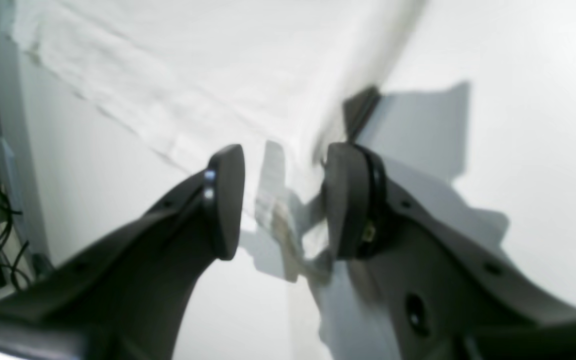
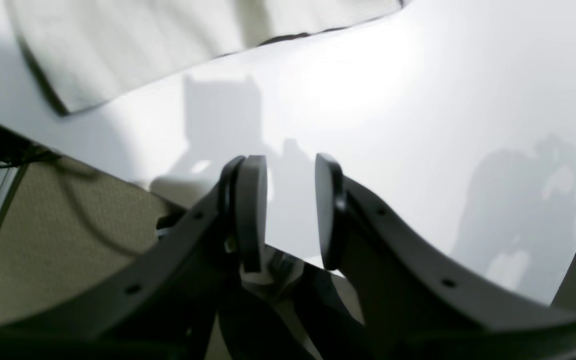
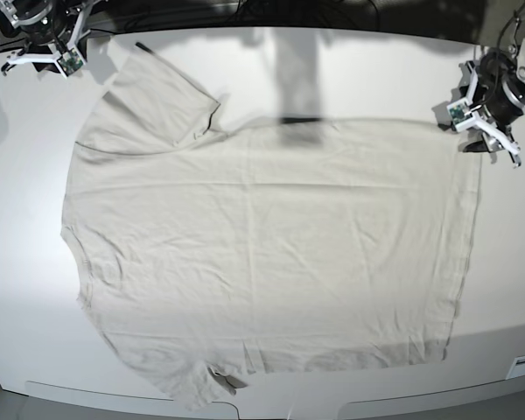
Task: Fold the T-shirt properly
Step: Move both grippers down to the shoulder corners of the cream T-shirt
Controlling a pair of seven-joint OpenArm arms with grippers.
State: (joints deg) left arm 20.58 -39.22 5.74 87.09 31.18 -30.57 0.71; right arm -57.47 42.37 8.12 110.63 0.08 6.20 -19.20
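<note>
Base view shows the T-shirt [image 3: 262, 254] without print; left end effector [image 1: 280, 200] and right end effector [image 2: 290, 210] gape, empty.

Bright, even overhead light washes the white table [image 3: 350, 79], with strong glare in both wrist views. The left wrist view is soft and motion-blurred, the T-shirt [image 1: 178, 75] smeared into streaks. The right wrist view is sharper; grey gripper shadows fall on the table. The base view bends at its corners, and a blurred dark shadow crosses the table's far edge.
</note>
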